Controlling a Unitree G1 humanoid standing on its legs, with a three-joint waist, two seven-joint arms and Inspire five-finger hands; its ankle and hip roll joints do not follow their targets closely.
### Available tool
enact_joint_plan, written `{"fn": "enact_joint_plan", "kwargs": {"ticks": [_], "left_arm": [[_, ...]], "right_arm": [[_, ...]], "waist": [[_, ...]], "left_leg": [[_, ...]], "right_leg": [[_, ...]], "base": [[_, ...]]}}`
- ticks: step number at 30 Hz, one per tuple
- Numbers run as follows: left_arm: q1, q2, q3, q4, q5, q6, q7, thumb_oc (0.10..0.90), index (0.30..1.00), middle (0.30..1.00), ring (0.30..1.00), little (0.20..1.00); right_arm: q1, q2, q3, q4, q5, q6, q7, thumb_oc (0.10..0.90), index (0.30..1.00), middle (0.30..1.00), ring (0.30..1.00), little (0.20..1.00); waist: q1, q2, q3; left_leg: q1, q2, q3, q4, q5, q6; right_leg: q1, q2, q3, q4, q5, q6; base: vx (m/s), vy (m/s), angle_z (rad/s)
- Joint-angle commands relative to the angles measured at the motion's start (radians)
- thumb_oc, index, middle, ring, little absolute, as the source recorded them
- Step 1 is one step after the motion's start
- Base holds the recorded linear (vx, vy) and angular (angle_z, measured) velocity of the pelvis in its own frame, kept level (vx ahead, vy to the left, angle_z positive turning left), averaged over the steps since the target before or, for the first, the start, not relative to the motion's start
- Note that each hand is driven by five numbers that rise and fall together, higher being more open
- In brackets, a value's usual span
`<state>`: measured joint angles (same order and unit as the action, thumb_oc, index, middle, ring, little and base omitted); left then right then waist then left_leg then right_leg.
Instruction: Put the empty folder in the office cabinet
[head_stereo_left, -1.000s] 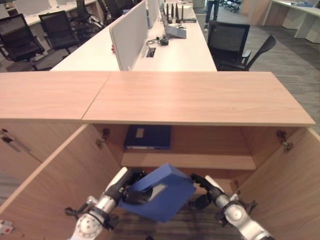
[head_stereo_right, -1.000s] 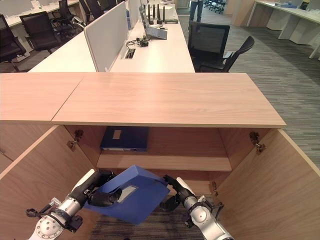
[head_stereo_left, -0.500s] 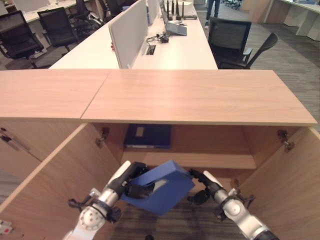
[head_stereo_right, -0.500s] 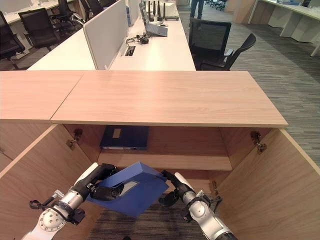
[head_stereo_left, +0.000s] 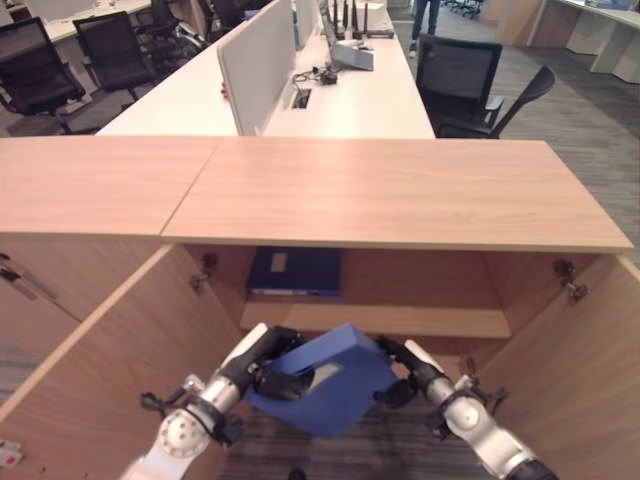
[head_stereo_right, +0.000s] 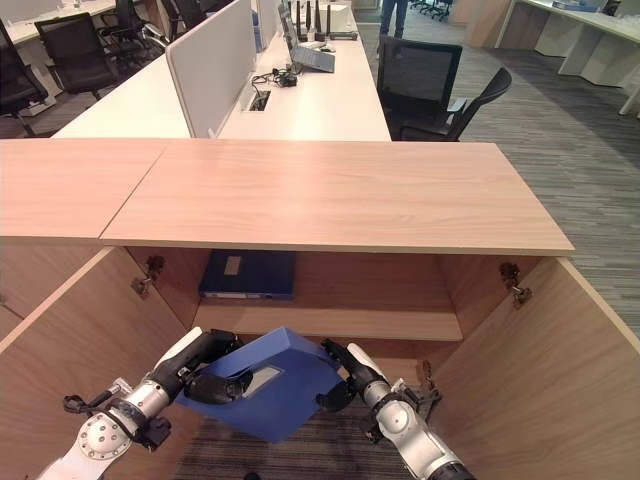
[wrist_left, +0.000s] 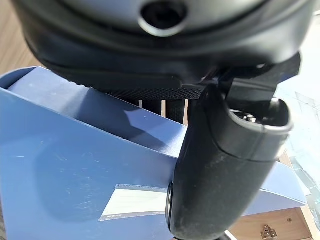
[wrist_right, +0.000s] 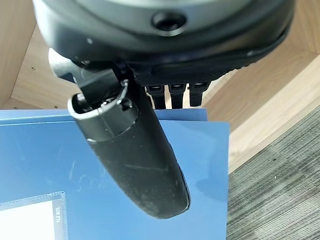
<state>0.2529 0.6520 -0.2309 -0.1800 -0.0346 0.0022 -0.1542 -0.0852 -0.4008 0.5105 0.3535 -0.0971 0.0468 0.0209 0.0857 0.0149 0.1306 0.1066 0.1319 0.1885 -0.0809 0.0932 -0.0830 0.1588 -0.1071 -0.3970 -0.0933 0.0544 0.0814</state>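
Blue box folder (head_stereo_left: 325, 392), white label pocket on its face, held tilted before the open wooden cabinet (head_stereo_left: 400, 195), below the shelf (head_stereo_left: 375, 319). Left hand (head_stereo_left: 268, 366) pinching one edge, thumb on the face. Right hand (head_stereo_left: 397, 372) open at the opposite edge. One second folder (head_stereo_left: 295, 271) flat on the shelf. Behind: white tabletop (head_stereo_left: 350, 95), several black chairs (head_stereo_left: 470, 85), grey carpet (head_stereo_left: 590, 120).

Head stereo pair looks down over the open cabinet (head_stereo_left: 400, 190); wrist cameras (very close) share the blue folder (wrist_left: 75, 175) with them.
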Motion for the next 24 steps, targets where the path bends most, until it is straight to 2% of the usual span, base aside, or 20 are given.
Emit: {"fn": "enact_joint_plan", "kwargs": {"ticks": [1, 5, 9, 20, 21, 22, 24], "left_arm": [[-0.148, -0.009, -0.036, -0.192, -0.123, -0.124, -0.014, 0.4, 0.3, 0.3, 0.3, 0.3], [-0.175, -0.008, -0.056, -0.199, -0.153, -0.123, -0.016, 0.4, 0.3, 0.3, 0.3, 0.3], [-0.212, -0.018, -0.083, -0.221, -0.274, -0.114, -0.037, 0.4, 0.3, 0.3, 0.3, 0.3], [-0.442, 0.061, -0.144, -0.318, -0.338, -0.146, -0.053, 0.4, 0.3, 0.3, 0.3, 0.3], [-0.496, 0.074, -0.168, -0.327, -0.364, -0.152, -0.06, 0.4, 0.3, 0.3, 0.3, 0.3], [-0.519, 0.079, -0.178, -0.335, -0.375, -0.156, -0.062, 0.4, 0.3, 0.3, 0.3, 0.3], [-0.572, 0.093, -0.199, -0.35, -0.397, -0.165, -0.07, 0.4, 0.3, 0.3, 0.3, 0.3]], "right_arm": [[-0.158, 0.059, 0.06, -0.068, 0.012, -0.107, -0.012, 0.8, 0.9, 0.9, 0.9, 0.9], [-0.191, 0.066, 0.067, -0.052, 0.017, -0.109, -0.021, 0.8, 0.9, 0.9, 0.9, 0.9], [-0.222, 0.071, 0.088, -0.045, 0.016, -0.111, -0.015, 0.8, 0.9, 0.9, 0.9, 0.9], [-0.299, 0.075, 0.184, -0.021, 0.018, -0.128, 0.048, 0.8, 0.9, 0.9, 0.9, 0.9], [-0.327, 0.073, 0.212, -0.012, 0.022, -0.131, 0.066, 0.8, 0.9, 0.9, 0.9, 0.9], [-0.337, 0.074, 0.228, -0.012, 0.024, -0.134, 0.08, 0.726, 0.789, 0.789, 0.789, 0.789], [-0.361, 0.073, 0.267, -0.002, 0.033, -0.137, 0.117, 0.4, 0.3, 0.3, 0.3, 0.3]], "waist": [[-0.004, -0.03, -0.037], [-0.002, -0.032, -0.039], [-0.003, -0.033, -0.039], [-0.01, -0.039, -0.047], [-0.011, -0.04, -0.048], [-0.011, -0.041, -0.049], [-0.01, -0.043, -0.051]], "left_leg": [[0.036, 0.007, -0.055, -0.006, -0.083, -0.018], [0.034, 0.006, -0.055, -0.006, -0.082, -0.018], [0.034, 0.006, -0.055, -0.006, -0.083, -0.018], [0.041, 0.007, -0.05, -0.006, -0.086, -0.023], [0.042, 0.007, -0.05, -0.006, -0.086, -0.024], [0.042, 0.006, -0.05, -0.006, -0.086, -0.024], [0.043, 0.006, -0.05, -0.006, -0.086, -0.025]], "right_leg": [[-0.017, -0.038, 0.037, 0.006, 0.012, 0.038], [-0.018, -0.038, 0.036, 0.006, 0.012, 0.038], [-0.019, -0.038, 0.037, 0.006, 0.013, 0.037], [-0.014, -0.035, 0.043, 0.006, 0.011, 0.037], [-0.014, -0.035, 0.042, 0.006, 0.012, 0.038], [-0.013, -0.035, 0.043, 0.006, 0.011, 0.038], [-0.012, -0.034, 0.043, 0.006, 0.011, 0.039]], "base": [[0.0, 0.0, 0.0], [0.0, 0.0, 0.0], [0.0, 0.0, 0.0], [0.0, 0.0, 0.0], [0.0, 0.0, 0.0], [0.0, 0.0, 0.0], [0.0, 0.0, 0.0]]}}
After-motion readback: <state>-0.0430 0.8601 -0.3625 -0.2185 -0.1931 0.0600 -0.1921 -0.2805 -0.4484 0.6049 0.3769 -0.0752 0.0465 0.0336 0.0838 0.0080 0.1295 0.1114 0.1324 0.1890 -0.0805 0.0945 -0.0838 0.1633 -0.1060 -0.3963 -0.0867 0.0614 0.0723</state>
